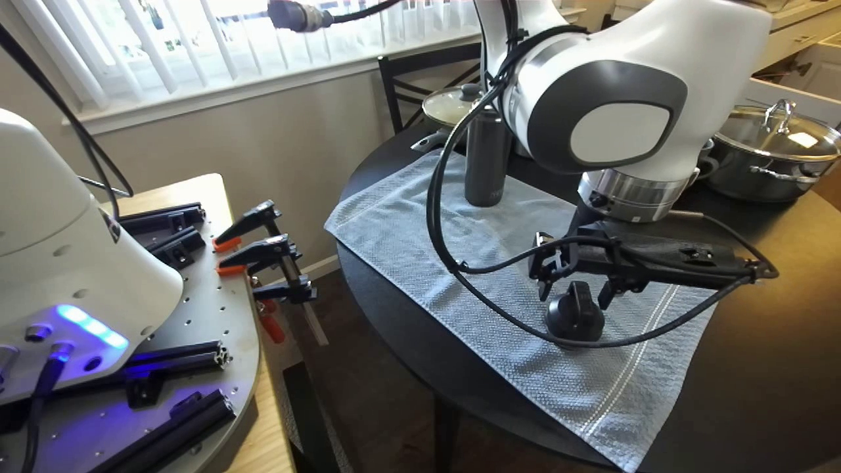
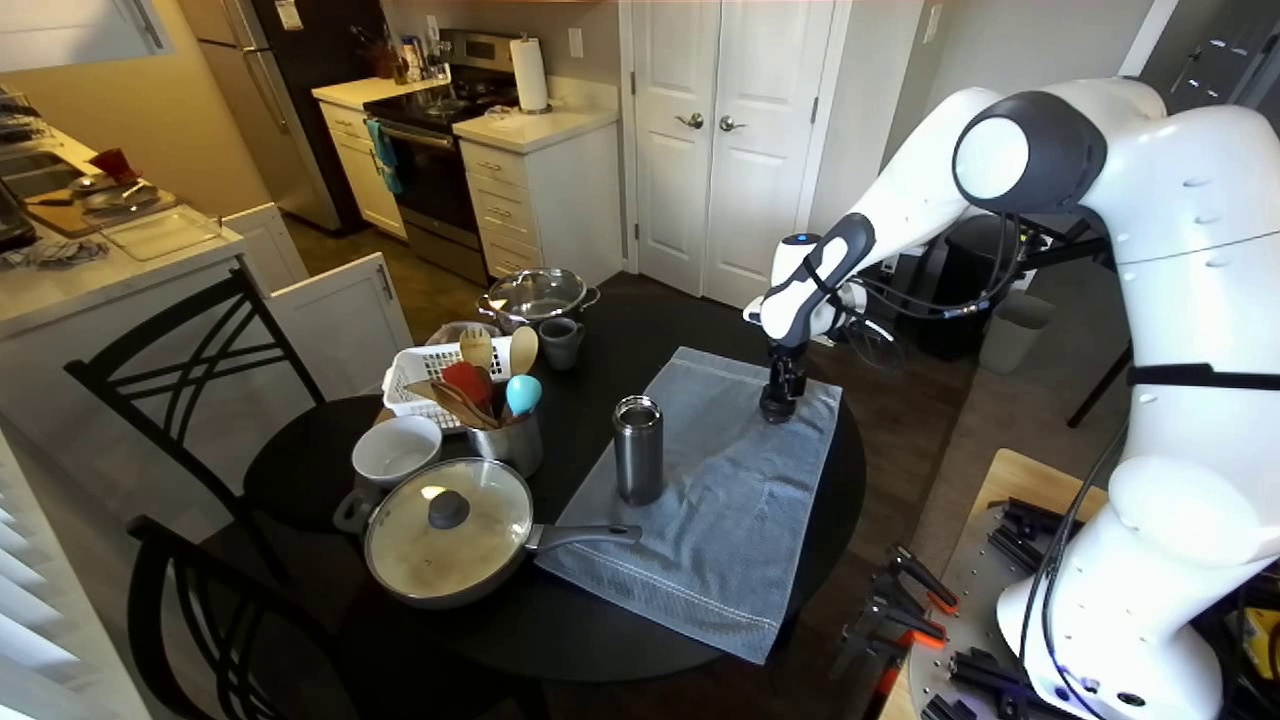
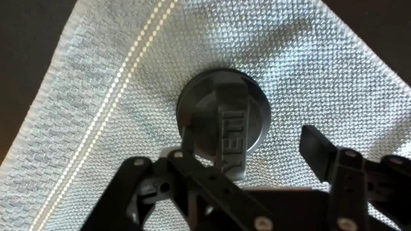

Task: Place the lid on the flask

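With gripper (image 3: 249, 141) spread apart over the lid (image 3: 226, 107); obscuring top of far flask (image 1: 486, 161) behind cables (image 1: 431, 200) in an exterior view.

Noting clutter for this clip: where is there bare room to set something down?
Bare: towel between flask and lid; table between mug and towel. Crowded: pan, bowl, basket and utensil cup bunch together; the open gripper hangs over the lid.

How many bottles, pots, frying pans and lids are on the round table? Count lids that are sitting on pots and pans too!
Bottle: 1
Pot: 1
Frying pan: 1
Lids: 3 (black lid, pot lid, frying pan lid)
Total: 6
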Controlling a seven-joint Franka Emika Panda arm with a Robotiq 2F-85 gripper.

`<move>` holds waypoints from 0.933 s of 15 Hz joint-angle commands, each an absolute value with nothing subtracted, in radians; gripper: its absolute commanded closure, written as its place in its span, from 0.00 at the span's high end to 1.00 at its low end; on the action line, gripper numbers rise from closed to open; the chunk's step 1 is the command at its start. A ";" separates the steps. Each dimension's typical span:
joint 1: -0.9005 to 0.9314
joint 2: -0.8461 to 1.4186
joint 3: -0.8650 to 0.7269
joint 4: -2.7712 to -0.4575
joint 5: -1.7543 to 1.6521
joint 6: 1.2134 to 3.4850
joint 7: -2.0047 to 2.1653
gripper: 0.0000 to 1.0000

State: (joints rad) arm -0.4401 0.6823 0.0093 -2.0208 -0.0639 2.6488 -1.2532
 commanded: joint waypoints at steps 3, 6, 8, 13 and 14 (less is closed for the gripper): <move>-0.437 0.684 0.005 -2.016 -0.076 2.652 -1.288 0.39; -0.435 0.682 -0.002 -2.018 -0.080 2.650 -1.290 0.20; -0.435 0.681 -0.006 -2.020 -0.081 2.650 -1.289 0.08; -0.407 0.662 -0.026 -2.017 -0.085 2.643 -1.247 0.09; -0.385 0.648 -0.041 -2.014 -0.091 2.635 -1.219 0.09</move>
State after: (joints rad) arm -0.4309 0.6822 -0.0049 -2.0154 -0.0641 2.6489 -1.2613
